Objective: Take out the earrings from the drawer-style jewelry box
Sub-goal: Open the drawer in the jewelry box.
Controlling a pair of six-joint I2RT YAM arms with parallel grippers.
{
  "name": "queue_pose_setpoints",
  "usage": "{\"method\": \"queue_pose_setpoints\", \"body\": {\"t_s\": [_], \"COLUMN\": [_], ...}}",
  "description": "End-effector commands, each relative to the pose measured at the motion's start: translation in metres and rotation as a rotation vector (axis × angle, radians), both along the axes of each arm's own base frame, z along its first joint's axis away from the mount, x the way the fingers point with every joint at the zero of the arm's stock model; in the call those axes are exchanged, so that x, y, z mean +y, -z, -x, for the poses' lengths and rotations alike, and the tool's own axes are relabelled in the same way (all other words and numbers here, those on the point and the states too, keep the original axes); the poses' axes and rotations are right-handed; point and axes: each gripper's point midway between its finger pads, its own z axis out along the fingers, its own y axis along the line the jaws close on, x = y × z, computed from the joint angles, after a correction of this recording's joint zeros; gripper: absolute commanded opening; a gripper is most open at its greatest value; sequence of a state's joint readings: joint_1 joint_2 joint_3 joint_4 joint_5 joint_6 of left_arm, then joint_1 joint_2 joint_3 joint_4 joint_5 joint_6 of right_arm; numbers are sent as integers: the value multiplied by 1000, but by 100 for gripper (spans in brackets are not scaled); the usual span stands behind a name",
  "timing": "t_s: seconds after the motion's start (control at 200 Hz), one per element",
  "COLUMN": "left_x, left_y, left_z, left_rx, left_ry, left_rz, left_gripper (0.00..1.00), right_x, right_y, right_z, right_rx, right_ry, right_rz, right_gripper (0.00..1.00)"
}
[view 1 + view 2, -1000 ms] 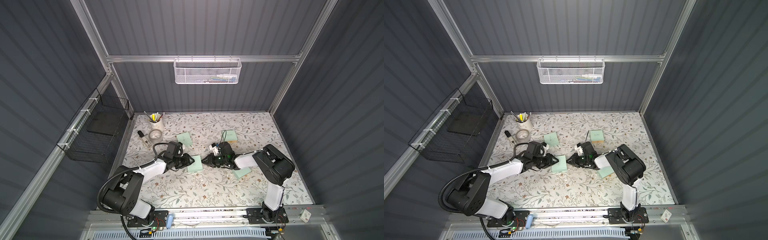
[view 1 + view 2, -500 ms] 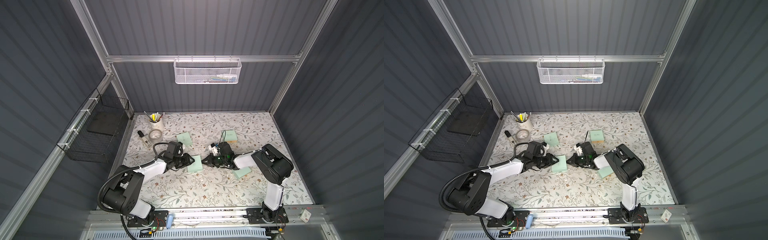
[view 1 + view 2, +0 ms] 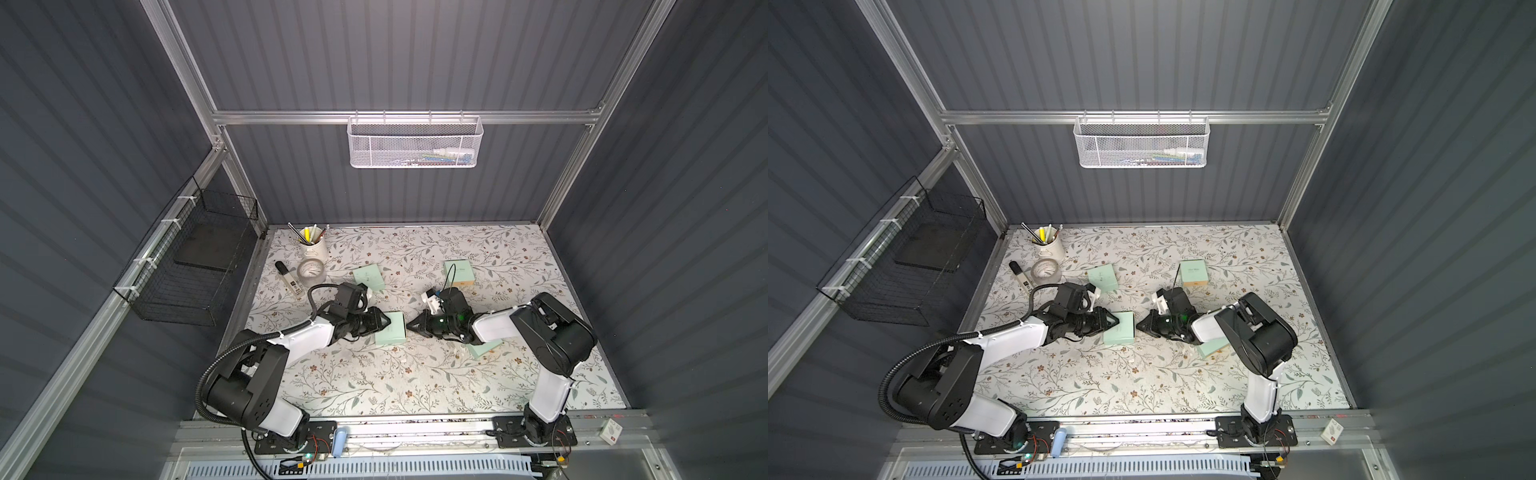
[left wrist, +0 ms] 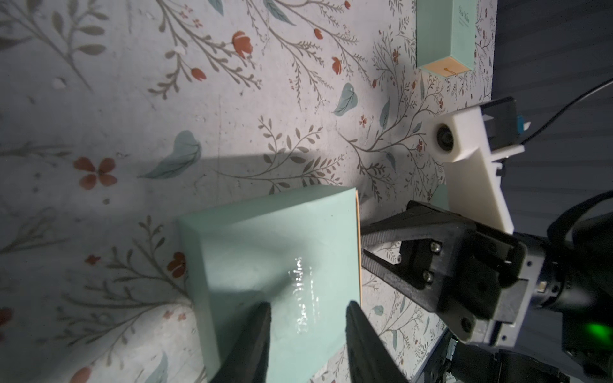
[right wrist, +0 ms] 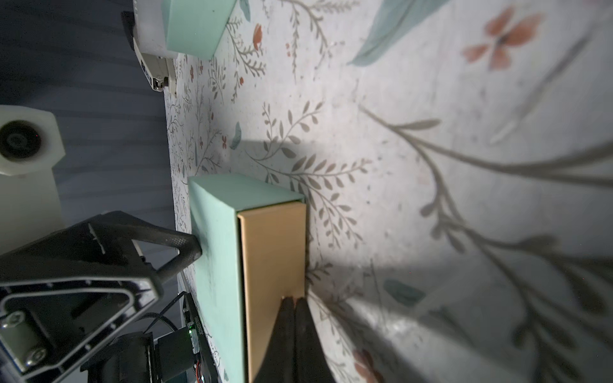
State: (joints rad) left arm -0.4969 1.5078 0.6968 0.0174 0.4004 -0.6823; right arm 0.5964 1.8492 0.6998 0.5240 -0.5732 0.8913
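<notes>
1. In both top views the box (image 3: 390, 338) lies between the left tool (image 3: 387, 322) and the right tool (image 3: 409, 327), one at each end.
2. Left wrist: the left tool's jaws are held apart over the box top.
3. Right wrist: the right tool is pressed together at the drawer (image 5: 272, 258) face, on the box's right end. The earrings are not seen and are judged to be inside, so a rightward pull is needed.

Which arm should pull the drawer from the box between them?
Right: the right end effector, shut, meets the tan drawer front; the left end effector rests on the mint sleeve, likely bracing it.
</notes>
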Motion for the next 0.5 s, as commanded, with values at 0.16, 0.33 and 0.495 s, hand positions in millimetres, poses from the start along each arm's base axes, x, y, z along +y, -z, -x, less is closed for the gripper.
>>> {"method": "queue_pose_setpoints", "body": {"t_s": [0.16, 0.33, 0.495], "left_x": [25, 25, 25], "left_y": [42, 43, 43], "left_z": [25, 25, 25], "left_rx": [134, 135, 135], "left_ry": [-10, -7, -6], "left_rz": [-152, -154, -156], "left_gripper": [40, 40, 40], "right_x": [-24, -35, -45], "right_y": [6, 7, 9], "right_z": [-2, -2, -2], "right_rx": [-6, 2, 2], "right_ry": [82, 109, 137], "right_rz": [32, 37, 50], "right_gripper": [0, 0, 0]}}
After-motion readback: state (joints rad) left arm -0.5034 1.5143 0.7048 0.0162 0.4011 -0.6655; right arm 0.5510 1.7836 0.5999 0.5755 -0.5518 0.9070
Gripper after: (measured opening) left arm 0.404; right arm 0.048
